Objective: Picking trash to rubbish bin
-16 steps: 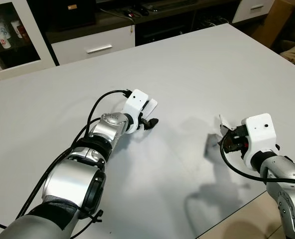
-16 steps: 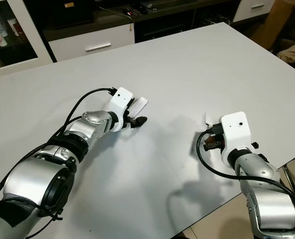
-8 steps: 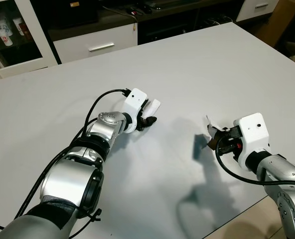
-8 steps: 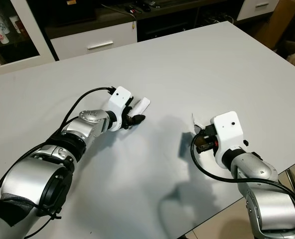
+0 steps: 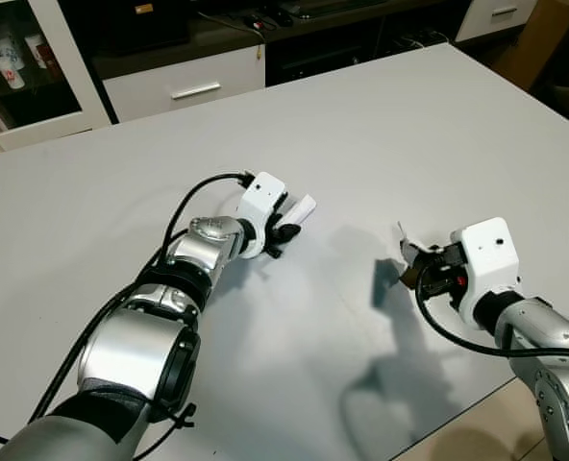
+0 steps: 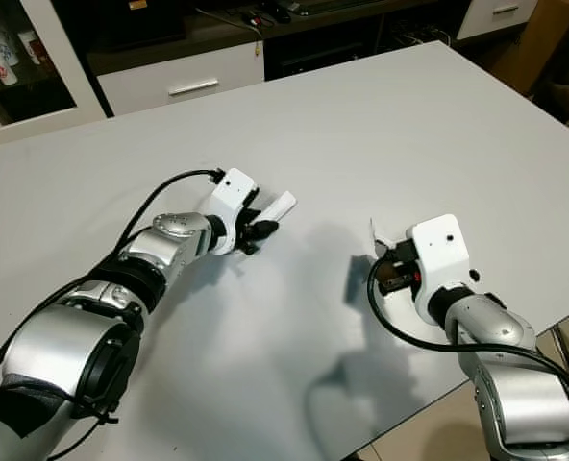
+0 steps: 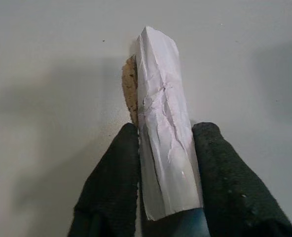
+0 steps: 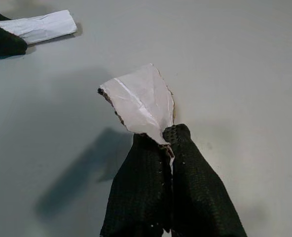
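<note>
Pick-up step judged done on right side only, carry to bin pending. Left hand [image 7: 165,173] clamped on folded white paper strip [image 7: 163,133], still down on grey counter [image 5: 438,125], centre-left. Right hand [image 8: 168,148] pinched tight on torn paper scrap [image 8: 138,101], near right edge of counter. No bin sighted; next move calls for lifting strip, then turning away to locate one w/o loosening either grip. No legible brands or writing on either piece.

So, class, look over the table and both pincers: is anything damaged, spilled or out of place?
Nothing is spilled on the table. The left pincer clamps a crumpled white paper strip, and the right pincer pinches a torn paper scrap with a ragged edge. Only the scrap is held clear of the tabletop.
</note>
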Available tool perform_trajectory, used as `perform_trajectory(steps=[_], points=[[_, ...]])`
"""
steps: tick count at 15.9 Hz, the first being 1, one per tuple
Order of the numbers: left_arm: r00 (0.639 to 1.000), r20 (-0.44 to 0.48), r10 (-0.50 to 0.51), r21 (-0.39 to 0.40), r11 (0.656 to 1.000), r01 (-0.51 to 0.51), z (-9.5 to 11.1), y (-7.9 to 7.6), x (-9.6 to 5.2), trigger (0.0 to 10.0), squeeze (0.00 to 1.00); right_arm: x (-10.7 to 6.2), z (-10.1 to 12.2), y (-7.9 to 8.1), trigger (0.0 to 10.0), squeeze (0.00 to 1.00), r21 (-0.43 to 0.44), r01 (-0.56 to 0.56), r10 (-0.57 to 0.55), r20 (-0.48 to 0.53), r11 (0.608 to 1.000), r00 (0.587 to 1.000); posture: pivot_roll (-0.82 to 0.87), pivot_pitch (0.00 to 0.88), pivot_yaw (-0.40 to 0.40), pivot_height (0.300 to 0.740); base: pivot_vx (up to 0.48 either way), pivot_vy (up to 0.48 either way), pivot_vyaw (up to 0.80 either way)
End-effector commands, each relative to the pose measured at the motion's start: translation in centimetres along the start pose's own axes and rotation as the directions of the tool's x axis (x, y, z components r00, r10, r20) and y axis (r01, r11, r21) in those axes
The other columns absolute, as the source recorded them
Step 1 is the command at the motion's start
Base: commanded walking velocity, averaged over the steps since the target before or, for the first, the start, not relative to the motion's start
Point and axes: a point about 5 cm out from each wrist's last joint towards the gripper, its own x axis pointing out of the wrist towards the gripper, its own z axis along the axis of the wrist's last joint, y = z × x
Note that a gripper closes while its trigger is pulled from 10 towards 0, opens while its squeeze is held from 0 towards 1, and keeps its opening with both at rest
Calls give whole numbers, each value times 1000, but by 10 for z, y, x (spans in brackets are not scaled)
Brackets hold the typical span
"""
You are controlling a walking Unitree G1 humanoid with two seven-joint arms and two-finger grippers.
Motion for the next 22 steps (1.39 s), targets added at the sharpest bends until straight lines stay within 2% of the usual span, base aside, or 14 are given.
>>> perform_trajectory(steps=[1, 7, 11, 13, 14, 15, 16, 17, 18, 20, 22], points=[[994, -97, -45, -46, 998, 41, -26, -8, 2, 0, 0, 0, 3, -2, 10000, 0, -12, 3, -3, 13, 1000, 1000, -137, 146, -3, 740, 0, 0, 0], [995, -77, -59, -79, 995, 53, -25, -9, 2, 0, 0, 3, 5, -2, 10000, 0, -14, 9, -8, 18, 1000, 1000, -132, 138, -4, 740, 0, 0, 0], [1000, -4, -10, -137, 991, 10, -16, -2, 0, 0, 0, 7, 7, 0, 10000, 0, -3, 20, -20, 40, 1000, 999, -122, 126, 13, 740, 0, 0, 0], [987, 145, 65, -214, 976, -33, -1, 10, -7, 0, 0, 7, 6, 3, 10000, 0, 6, 50, -50, 54, 999, 997, -118, 113, 32, 740, 0, 0, 0], [980, 185, 67, -223, 974, -25, 2, 11, -9, 0, 0, 7, 6, 3, 10000, 0, 15, 60, -61, 59, 998, 996, -116, 111, 33, 740, 0, 0, 0], [960, 265, 87, -242, 970, -21, 7, 13, -13, 0, 0, 7, 4, 4, 10000, 0, 33, 79, -81, 69, 996, 994, -111, 99, 38, 740, 0, 0, 0], [940, 321, 119, -259, 965, -33, 8, 15, -18, 4549, 0, 7, 3, 6, 10000, 0, 51, 91, -95, 82, 995, 992, -106, 87, 45, 740, 0, 0, 0], [912, 343, 224, -369, 925, -89, 0, 17, -30, 10000, 0, 5, 1, 14, 10000, 0, 83, 89, -98, 117, 993, 988, -97, 57, 53, 740, 0, 0, 0], [898, 339, 281, -382, 913, -142, -8, 17, -38, 10000, 0, 3, 0, 19, 10000, 0, 90, 89, -100, 130, 992, 986, -97, 38, 58, 740, 0, 0, 0], [847, 364, 387, -374, 894, -247, -27, 6, -67, 10000, 0, 3, -4, 30, 10000, 0, 109, 95, -111, 157, 990, 981, -90, 17, 50, 740, 0, 0, 0], [837, 358, 415, -309, 898, -313, -43, -8, -86, 10000, 0, 6, -3, 36, 10000, 0, 118, 92, -112, 177, 989, 978, -76, 0, 32, 740, 0, 0, 0]])
